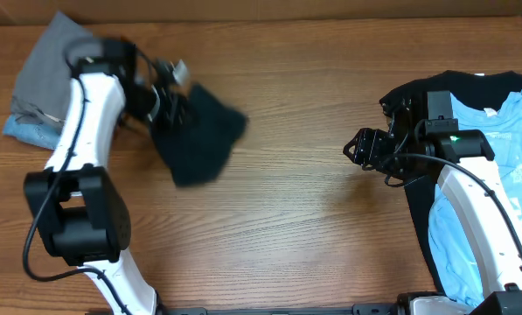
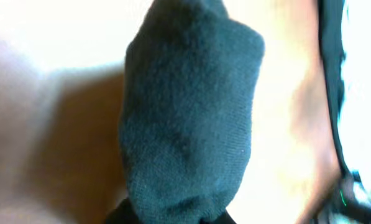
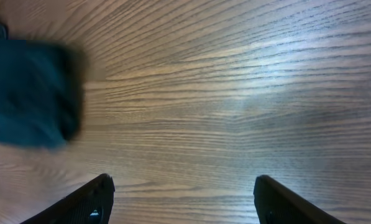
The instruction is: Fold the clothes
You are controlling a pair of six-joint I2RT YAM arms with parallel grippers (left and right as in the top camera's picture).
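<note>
1. The left gripper (image 1: 167, 103) is closed on a bunched black T-shirt (image 1: 199, 136); the cloth spreads from the gripper toward the middle of the table (image 1: 313, 227) and is blurred in the overhead view
2. In the left wrist view the black T-shirt (image 2: 191, 118) fills the middle of the frame as a rounded, knitted bundle; it hides the gripper's own tips
3. The right gripper (image 1: 358, 149) hangs over bare wood, near the right-hand pile and well apart from the black T-shirt; its jaws stand wide apart with nothing between them
4. In the right wrist view its two fingers (image 3: 98, 199) show at the bottom of the frame, one on each side, with only wood grain between; a dark blurred cloth lies at the left edge
5. A grey T-shirt (image 1: 55, 61) lies at the far left corner, on top of a light blue cloth (image 1: 29, 131) whose edge shows below it; the left arm (image 1: 90, 114) crosses beside them
6. At the right edge a second black T-shirt (image 1: 470, 87) lies under a light blue T-shirt (image 1: 514, 175); the right arm (image 1: 470, 192) passes over both
</note>
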